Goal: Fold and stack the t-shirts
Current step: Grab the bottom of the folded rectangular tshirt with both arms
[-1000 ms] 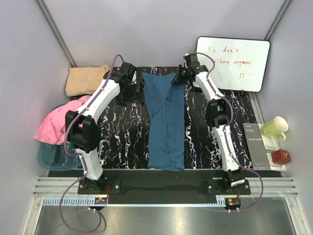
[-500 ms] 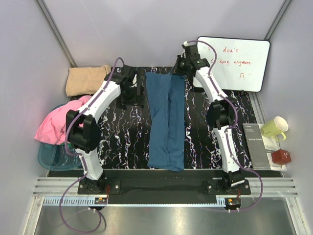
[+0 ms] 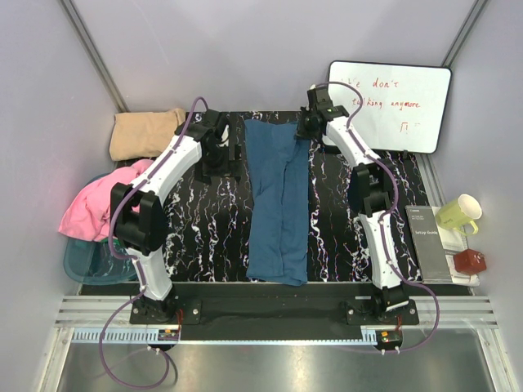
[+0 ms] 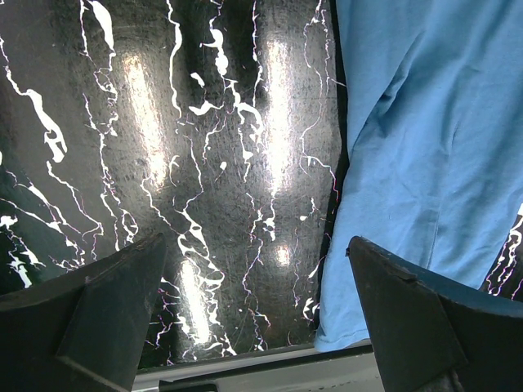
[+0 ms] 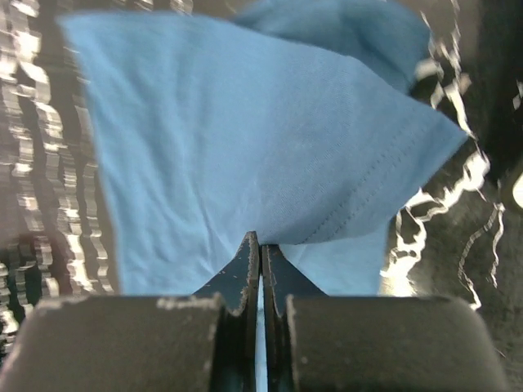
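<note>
A dark teal-blue t-shirt [image 3: 278, 196] lies folded into a long strip down the middle of the black marbled mat [image 3: 204, 220]. My right gripper [image 3: 304, 124] is shut on the shirt's far right corner; the right wrist view shows the cloth [image 5: 245, 139] pinched between the closed fingers [image 5: 245, 261]. My left gripper [image 3: 222, 149] is open and empty over bare mat just left of the shirt, whose edge shows in the left wrist view [image 4: 425, 147]. A tan-beige shirt [image 3: 145, 132] lies folded at the far left. A pink shirt [image 3: 96, 208] hangs over the teal basket [image 3: 86, 263].
A whiteboard [image 3: 392, 94] leans at the far right behind the right arm. A green mug [image 3: 458, 214], a red box [image 3: 471, 261] and a dark booklet [image 3: 428, 242] sit at the right edge. The enclosure walls close in both sides.
My right gripper has moved with the shirt's far right corner, first out and back, then a little nearer, spreading the top edge. The left arm has barely moved.
</note>
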You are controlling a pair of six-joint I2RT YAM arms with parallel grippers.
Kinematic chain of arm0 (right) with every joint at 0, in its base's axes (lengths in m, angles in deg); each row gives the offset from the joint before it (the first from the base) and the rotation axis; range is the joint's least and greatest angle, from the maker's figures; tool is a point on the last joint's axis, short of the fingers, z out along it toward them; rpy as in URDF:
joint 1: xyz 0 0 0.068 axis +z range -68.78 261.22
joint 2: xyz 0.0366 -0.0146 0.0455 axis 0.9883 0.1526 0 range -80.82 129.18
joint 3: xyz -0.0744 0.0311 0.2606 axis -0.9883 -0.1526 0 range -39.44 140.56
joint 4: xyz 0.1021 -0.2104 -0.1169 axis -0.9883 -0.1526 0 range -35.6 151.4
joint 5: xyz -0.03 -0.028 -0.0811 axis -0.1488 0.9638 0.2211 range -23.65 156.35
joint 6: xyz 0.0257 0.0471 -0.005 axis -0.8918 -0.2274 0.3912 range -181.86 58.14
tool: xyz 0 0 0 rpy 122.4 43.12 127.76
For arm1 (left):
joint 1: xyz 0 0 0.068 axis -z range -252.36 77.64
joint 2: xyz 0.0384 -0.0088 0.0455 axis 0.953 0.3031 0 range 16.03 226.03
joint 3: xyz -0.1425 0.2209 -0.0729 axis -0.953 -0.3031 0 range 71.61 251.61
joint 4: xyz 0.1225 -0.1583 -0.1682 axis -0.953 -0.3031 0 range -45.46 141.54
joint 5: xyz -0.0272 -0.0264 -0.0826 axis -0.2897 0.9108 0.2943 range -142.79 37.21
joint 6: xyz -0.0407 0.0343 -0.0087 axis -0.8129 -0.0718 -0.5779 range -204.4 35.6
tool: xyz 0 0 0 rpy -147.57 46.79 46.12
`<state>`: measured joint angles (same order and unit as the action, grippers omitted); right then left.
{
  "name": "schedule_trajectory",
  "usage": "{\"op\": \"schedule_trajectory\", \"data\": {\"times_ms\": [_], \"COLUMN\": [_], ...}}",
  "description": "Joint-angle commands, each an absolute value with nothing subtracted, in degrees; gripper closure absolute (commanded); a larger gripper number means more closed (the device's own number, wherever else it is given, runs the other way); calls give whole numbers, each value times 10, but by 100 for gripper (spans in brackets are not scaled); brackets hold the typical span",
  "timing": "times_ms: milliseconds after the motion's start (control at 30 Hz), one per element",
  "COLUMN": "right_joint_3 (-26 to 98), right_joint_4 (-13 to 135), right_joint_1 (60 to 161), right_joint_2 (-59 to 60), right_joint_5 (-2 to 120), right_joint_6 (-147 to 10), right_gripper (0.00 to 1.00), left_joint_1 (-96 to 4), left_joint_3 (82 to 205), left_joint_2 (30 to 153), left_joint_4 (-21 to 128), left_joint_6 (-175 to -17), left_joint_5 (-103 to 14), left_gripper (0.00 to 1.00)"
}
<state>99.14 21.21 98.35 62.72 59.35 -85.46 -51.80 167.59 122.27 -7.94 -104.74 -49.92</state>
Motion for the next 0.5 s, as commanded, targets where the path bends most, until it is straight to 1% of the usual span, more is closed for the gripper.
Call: {"op": "schedule_trajectory", "data": {"times_ms": [0, 233, 333, 367, 433, 467], "right_joint_3": [959, 927, 926, 927, 929, 922], "right_joint_4": [211, 206, 193, 185, 175, 171], "right_joint_1": [981, 981, 981, 981, 982, 981], "right_joint_2": [578, 572, 581, 583, 581, 575], "right_joint_5": [631, 680, 683, 681, 676, 672], "right_joint_6": [-853, -853, -852, -850, -845, -843], "right_gripper": [100, 100, 100, 97, 77, 65], "left_joint_1": [-521, -521, -521, -521, -518, -516], "left_joint_3": [1679, 1678, 1677, 1675, 1664, 1657], "left_joint_2": [1194, 1194, 1194, 1192, 1189, 1183], "left_joint_4": [-65, -64, -61, -60, -51, -48], "left_joint_6": [-1041, -1044, -1044, -1043, -1040, -1038], "left_joint_5": [-492, -484, -471, -466, -445, -440], "left_gripper": [1, 1, 1, 1, 1, 1]}}
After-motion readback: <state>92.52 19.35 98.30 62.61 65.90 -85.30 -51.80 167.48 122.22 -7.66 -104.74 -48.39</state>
